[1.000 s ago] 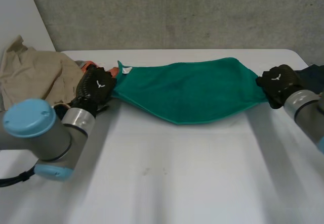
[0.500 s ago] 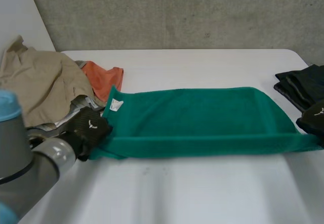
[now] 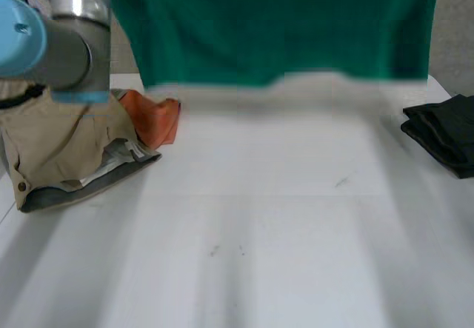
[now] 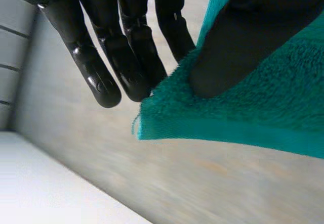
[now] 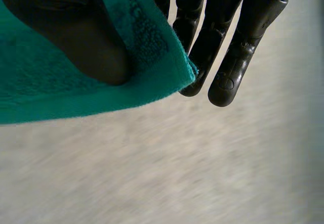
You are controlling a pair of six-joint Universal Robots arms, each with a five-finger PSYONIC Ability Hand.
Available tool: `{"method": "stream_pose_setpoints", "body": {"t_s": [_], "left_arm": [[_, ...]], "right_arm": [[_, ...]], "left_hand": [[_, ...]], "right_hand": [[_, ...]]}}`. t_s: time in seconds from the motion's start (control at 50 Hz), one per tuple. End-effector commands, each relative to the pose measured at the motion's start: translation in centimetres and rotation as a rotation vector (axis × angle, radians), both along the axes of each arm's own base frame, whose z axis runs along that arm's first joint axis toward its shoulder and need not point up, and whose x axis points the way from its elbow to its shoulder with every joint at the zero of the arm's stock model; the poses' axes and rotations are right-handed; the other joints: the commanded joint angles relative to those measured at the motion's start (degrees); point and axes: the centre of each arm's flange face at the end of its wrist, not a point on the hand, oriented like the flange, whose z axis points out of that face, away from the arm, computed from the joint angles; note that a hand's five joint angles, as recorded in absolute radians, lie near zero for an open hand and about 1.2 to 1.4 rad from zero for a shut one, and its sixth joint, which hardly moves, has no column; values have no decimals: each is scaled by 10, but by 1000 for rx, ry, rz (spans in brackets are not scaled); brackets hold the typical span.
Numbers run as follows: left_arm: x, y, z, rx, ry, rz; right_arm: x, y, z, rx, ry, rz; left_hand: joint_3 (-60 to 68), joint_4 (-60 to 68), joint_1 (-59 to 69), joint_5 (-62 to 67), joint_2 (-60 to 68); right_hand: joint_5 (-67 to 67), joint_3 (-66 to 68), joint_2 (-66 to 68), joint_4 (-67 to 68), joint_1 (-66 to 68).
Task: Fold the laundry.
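Note:
A green towel [image 3: 274, 24] hangs spread in the air above the far half of the white table [image 3: 259, 217], its lower edge level with the table's back. My left hand [image 4: 126, 47] pinches one top corner of the green towel [image 4: 253, 102] between thumb and straight fingers. At the opposite top corner my right hand [image 5: 223, 42] holds the green towel [image 5: 76, 82] the same way, thumb pressed on the cloth against the fingers. My left arm [image 3: 59, 39] rises at the left of the head view.
A beige garment [image 3: 59, 150] lies heaped at the table's left edge, with an orange cloth [image 3: 152, 117] beside it. A folded black garment [image 3: 444, 132] sits at the right edge. A grey concrete wall stands behind the table.
Both hands have lifted the towel off the table and raised it high, so it now hangs as a curtain. Earlier it lay stretched flat between them.

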Motion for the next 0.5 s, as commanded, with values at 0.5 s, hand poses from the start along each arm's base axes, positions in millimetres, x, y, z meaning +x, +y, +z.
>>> {"method": "stream_pose_setpoints", "body": {"t_s": [0.5], "left_arm": [[11, 71, -256, 767, -236, -102]], "right_arm": [[6, 52, -237, 919, 111, 59]], "left_hand": [[115, 110, 148, 141, 113]], "right_hand": [[131, 121, 128, 119, 231]]}}
